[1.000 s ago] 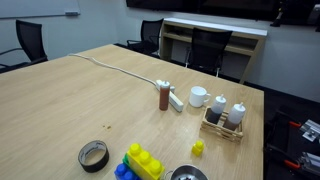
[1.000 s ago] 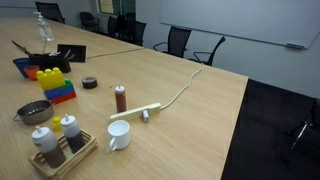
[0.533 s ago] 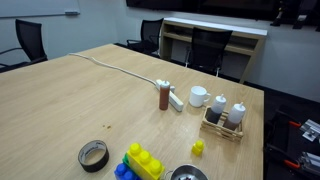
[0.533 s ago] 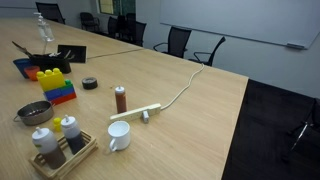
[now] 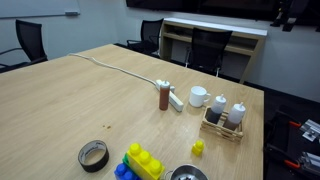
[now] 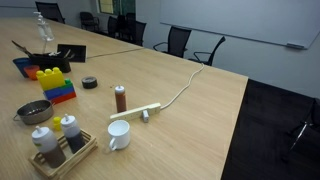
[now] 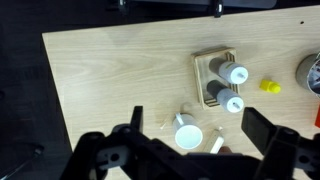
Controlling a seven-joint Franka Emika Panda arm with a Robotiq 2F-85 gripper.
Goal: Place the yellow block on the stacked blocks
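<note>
The gripper point(image 7: 192, 118) hangs high, wide open and empty. It should descend squarely over the yellow block point(image 7: 269, 87), keeping clear of the wooden caddy point(image 7: 214, 62) nearby.

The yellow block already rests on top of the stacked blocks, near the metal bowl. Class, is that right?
Not quite. The yellow block is near the metal bowl, but it lies on the table, apart from the stacked blocks, not on top of them. An exterior view shows this.

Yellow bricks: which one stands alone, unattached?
The tiny yellow block, loose on the table beside the wooden caddy; the bigger yellow studded bricks are joined to blue ones near the tape roll.
</note>
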